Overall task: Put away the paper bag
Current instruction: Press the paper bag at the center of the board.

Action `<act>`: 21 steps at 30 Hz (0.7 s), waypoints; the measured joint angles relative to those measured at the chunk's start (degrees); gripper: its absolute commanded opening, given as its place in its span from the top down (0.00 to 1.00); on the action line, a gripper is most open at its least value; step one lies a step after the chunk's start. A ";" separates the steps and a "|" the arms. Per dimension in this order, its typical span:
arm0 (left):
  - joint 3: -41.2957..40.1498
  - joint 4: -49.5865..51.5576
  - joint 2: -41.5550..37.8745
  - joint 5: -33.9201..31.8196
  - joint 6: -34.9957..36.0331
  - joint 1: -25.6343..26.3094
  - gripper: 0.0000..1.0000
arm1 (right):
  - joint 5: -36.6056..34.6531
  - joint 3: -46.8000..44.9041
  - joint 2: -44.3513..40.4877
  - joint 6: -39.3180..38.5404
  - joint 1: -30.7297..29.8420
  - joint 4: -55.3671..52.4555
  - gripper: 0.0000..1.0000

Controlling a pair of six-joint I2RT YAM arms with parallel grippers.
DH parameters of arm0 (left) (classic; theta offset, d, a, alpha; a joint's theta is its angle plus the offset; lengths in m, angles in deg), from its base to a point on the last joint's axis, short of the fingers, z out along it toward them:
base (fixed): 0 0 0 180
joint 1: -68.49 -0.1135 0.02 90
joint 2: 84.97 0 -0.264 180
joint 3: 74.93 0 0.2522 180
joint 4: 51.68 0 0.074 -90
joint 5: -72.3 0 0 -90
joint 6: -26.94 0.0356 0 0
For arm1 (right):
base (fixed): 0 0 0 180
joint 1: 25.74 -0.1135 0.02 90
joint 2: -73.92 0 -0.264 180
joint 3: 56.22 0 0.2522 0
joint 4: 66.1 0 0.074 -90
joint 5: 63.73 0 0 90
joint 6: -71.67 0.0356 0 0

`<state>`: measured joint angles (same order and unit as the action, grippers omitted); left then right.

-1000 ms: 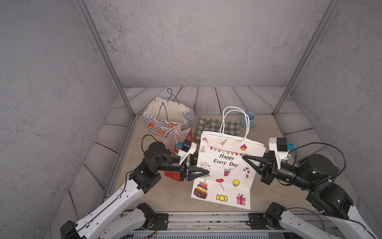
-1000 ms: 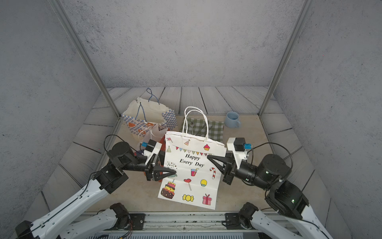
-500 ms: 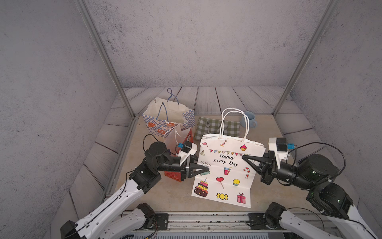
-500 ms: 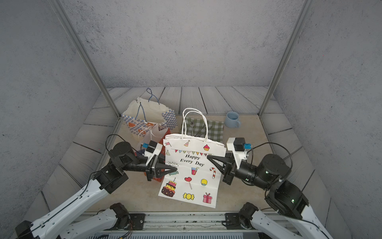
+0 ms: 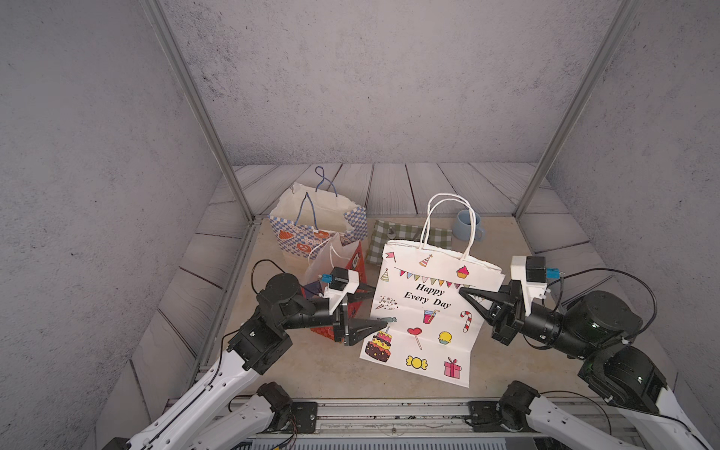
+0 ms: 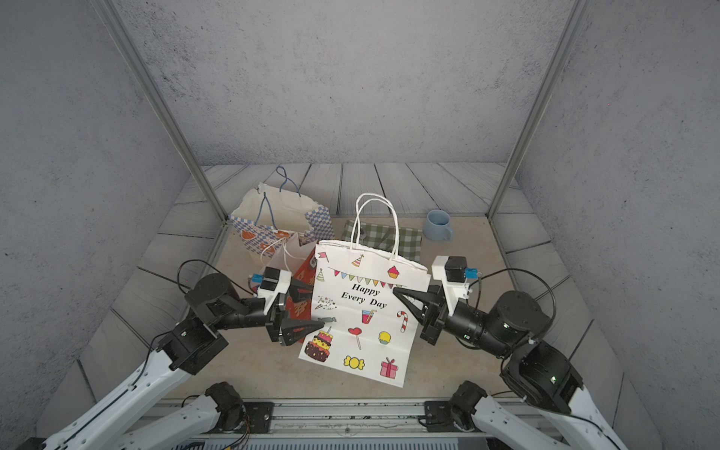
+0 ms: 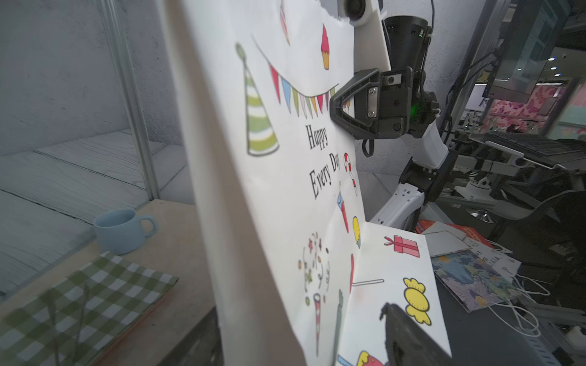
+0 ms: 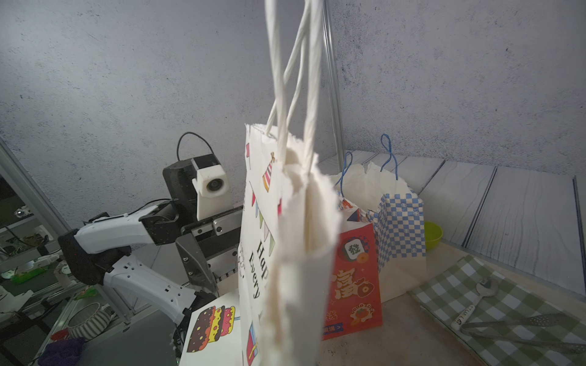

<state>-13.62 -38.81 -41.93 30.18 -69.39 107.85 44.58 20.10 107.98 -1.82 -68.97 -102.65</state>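
Centrally over the table [image 5: 311, 374] hangs the bag [image 5: 428, 311], upright, with its bottom part folded forward, the lower edge near the table's front rim. The right gripper [image 5: 463, 291] is closed tight on the bag's right edge, high up beside the bunting print, and holds it in the air. The left gripper [image 5: 381, 306] sits at the bag's left edge with its fingers spread wide, one above and one below, gripping nothing; whether the lower tip touches the paper I cannot tell. Close behind that gripper is the red bag [image 5: 357, 255], just beside the bag's left edge, and behind it the checked bag [image 5: 311, 233] fills the rear left corner. The cloth [image 5: 405, 233] and the mug [image 5: 463, 228] lie behind the bag. Bare table shows front left of the bag under the left arm, and on the right beyond the right arm. Since half a second ago the left fingers, then about half open at that edge, have spread wider; the bag and the right gripper have shifted a little
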 measured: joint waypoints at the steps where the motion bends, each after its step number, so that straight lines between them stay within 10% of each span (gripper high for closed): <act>1: 0.48 1.38 -1.27 -1.22 0.96 -0.35 0.21 | -0.55 0.13 -0.20 0.00 0.00 -0.24 1.00; 13: -2.43 14.91 -19.17 -11.10 10.71 -0.72 0.21 | -3.04 3.96 0.00 0.59 0.00 -0.44 1.00; 21: -8.13 15.91 -13.86 -13.18 14.34 -0.72 0.14 | -1.03 5.01 3.02 3.50 0.00 2.58 1.00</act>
<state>-21.75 -22.90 -55.78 17.00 -55.05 107.12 43.55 25.11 111.00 1.68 -68.97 -100.07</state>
